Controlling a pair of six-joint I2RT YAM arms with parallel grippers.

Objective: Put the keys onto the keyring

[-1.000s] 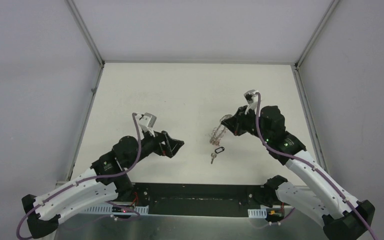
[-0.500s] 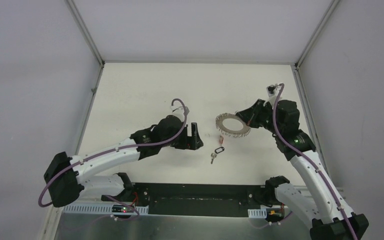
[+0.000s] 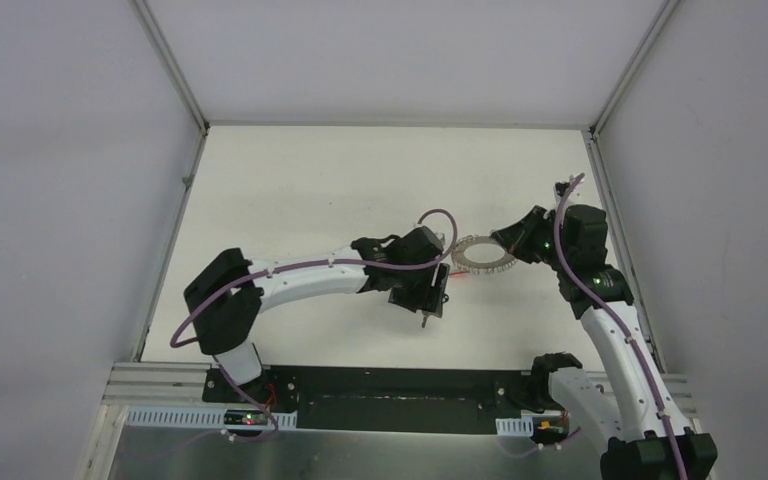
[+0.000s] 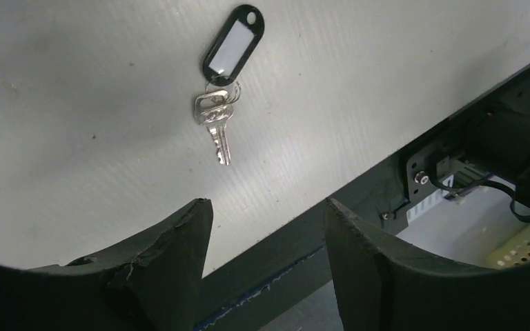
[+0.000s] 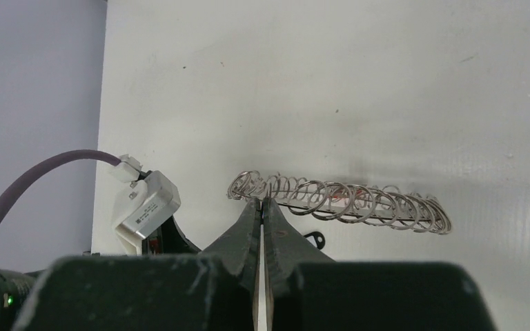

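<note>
The right tool [image 5: 262, 207] is pinched shut on the near rim of the keyring [image 5: 338, 200], holding it edge-on at mid-frame, seemingly clear of the desk [image 5: 386, 83], probably to present its loops. The left arm reaches far across. The left tool [image 4: 268, 207] gapes wide and empty over the keys [image 4: 215, 117], which lie flat at upper centre, likely ready for picking.

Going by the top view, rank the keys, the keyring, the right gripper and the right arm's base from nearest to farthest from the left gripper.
1. The keys, right by the left gripper, on its near side.
2. The keyring, farther back and to the right.
3. The right gripper, pinching the keyring's right rim.
4. The right arm's base, at the near edge.
</note>
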